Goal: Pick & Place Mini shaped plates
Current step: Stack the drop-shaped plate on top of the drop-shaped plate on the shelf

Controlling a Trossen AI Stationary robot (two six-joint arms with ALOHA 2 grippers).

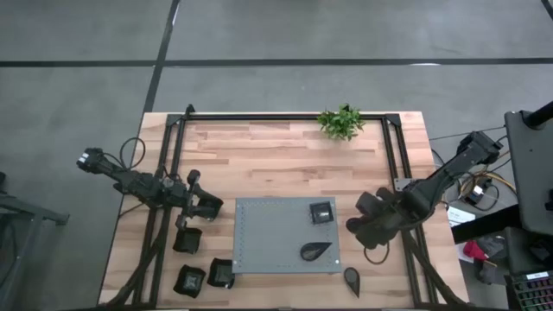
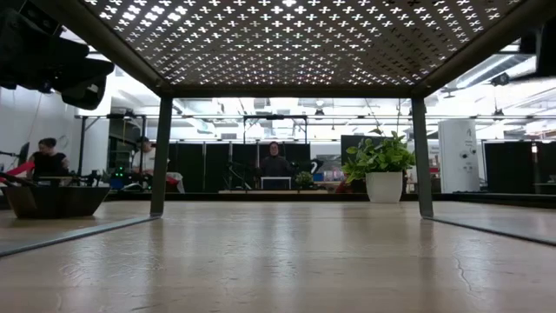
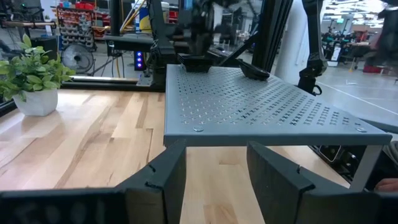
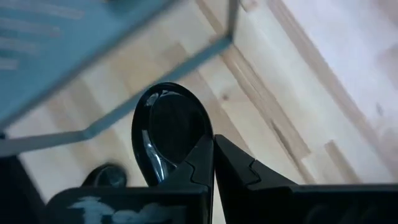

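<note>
The mini shaped plates are small black dishes. A square one (image 1: 320,212) and a teardrop one (image 1: 315,251) lie on the raised grey dotted mat (image 1: 268,242). Another teardrop plate (image 1: 352,278) lies on the wood by the mat's near right corner. Three square plates (image 1: 187,239) (image 1: 190,280) (image 1: 221,272) sit on the wood left of the mat. My left gripper (image 1: 212,207) (image 3: 214,174) is open, level with the mat's left edge. My right gripper (image 1: 354,226) (image 4: 213,155) is shut, holding another teardrop plate.
The mat (image 3: 261,106) stands on legs above the table, with the low view looking under it (image 2: 278,43). A potted green plant (image 1: 340,122) stands at the far edge. A dark metal frame (image 1: 285,116) runs along the table's far and side edges. Bare wood lies between plant and mat.
</note>
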